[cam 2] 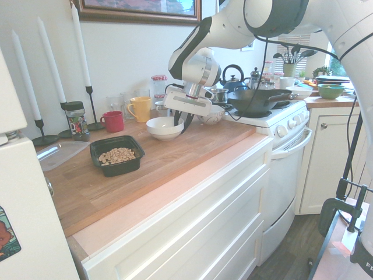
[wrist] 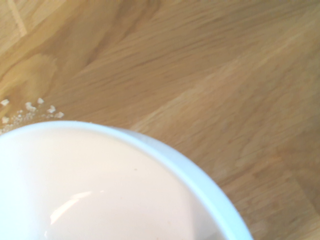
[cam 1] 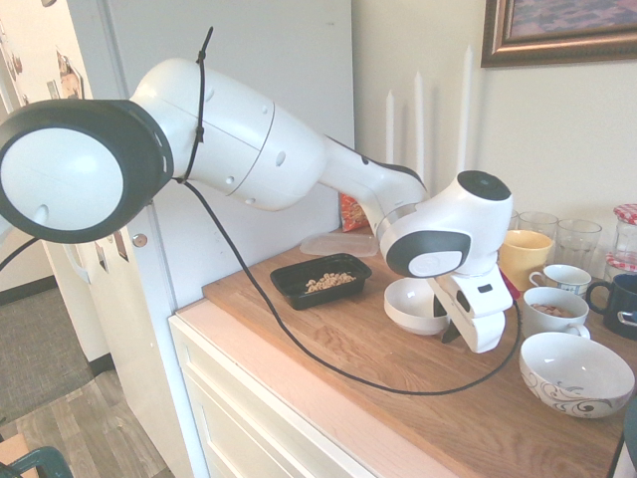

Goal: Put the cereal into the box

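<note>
So going left to right in the second exterior view, the cereal (cam 2: 117, 155) is seen heaped inside the black box (cam 2: 117, 155), which is parked on the wooden table (cam 2: 192, 153) close beside the white bowl (cam 2: 165, 127). The claw (cam 2: 180, 120) is pointed steeply down at the bowl's far rim, right by it. It's slightly opened, and nothing is clearly gripped.
</note>
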Tool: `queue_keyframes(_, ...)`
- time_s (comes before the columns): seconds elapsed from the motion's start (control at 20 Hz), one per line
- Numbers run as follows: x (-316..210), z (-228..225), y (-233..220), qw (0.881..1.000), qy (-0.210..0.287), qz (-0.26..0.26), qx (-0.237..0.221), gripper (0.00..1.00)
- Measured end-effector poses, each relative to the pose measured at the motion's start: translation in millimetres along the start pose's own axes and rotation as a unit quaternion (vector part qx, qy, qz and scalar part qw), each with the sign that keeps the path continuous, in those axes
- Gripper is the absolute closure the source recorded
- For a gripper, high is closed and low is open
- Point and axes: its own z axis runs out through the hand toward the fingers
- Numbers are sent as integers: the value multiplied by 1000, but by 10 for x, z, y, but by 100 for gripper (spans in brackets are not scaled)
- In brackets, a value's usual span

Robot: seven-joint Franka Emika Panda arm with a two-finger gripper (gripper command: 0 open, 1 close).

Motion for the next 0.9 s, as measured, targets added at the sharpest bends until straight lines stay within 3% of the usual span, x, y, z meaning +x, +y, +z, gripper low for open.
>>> queue_keyframes(0.35,-22,-75,-35,1000,10,-10,-2,0)
queue_keyframes(0.9,-606,-753,-398,983,97,-118,-97,0)
